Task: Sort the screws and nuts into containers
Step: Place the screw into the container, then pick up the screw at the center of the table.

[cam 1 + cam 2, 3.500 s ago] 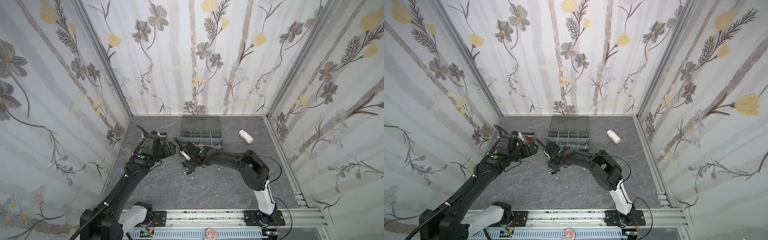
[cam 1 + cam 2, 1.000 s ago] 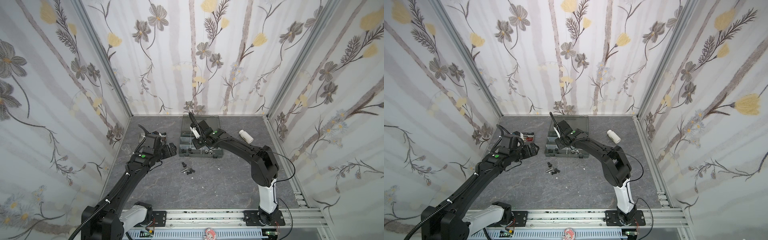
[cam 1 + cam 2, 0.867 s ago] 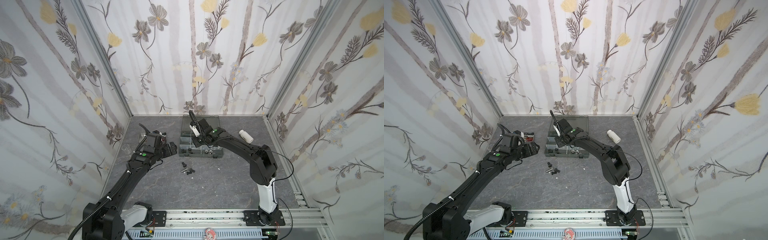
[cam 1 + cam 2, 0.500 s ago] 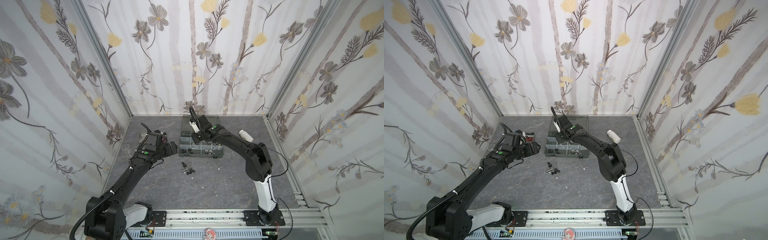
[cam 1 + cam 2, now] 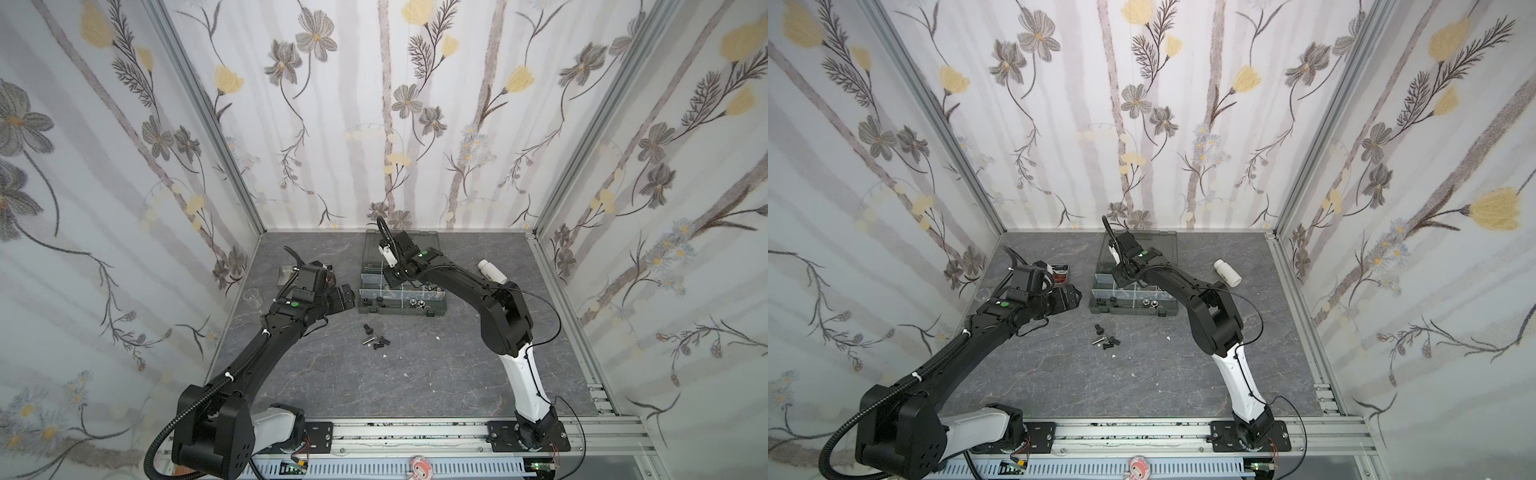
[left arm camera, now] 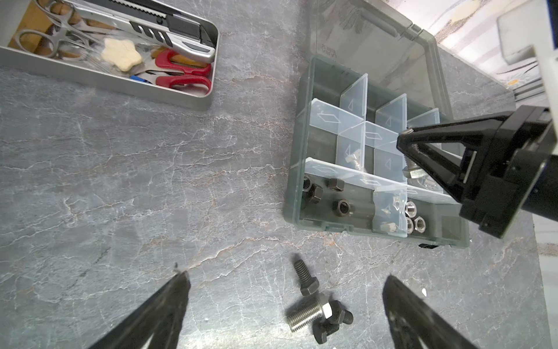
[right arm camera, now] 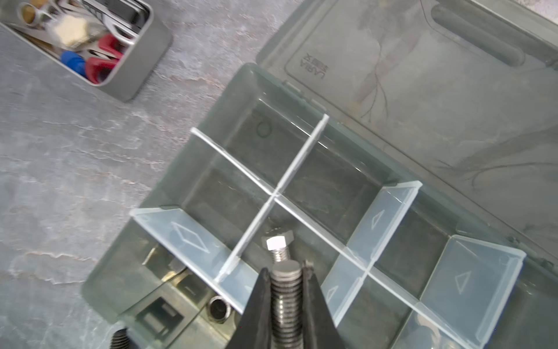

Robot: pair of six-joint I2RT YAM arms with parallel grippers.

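Note:
My right gripper (image 7: 285, 272) is shut on a silver hex-head screw (image 7: 286, 290) and hangs over the middle row of containers in the dark grey organizer box (image 7: 172, 181). Another silver screw (image 7: 277, 244) lies in the compartment under it. Black nuts (image 6: 329, 193) and silver nuts (image 6: 413, 217) fill two front compartments. My left gripper (image 6: 285, 276) is open, well above the table just left of the box (image 5: 399, 309). A silver screw (image 6: 305, 315) and black screws (image 6: 305, 278) lie loose below its fingers. The pile shows in both top views (image 5: 374, 336) (image 5: 1105, 336).
A steel tray (image 6: 181, 99) with scissors and a knife sits at the back left. A white bottle (image 5: 492, 272) lies right of the box. A small clear cup (image 5: 252, 296) stands by the left wall. The box's smoky lid (image 7: 422, 75) lies open behind it.
My right gripper has left the loose pile, carrying a silver screw to the box, and in the last second drifted a little farther back over it. The left arm shifted slightly, still open.

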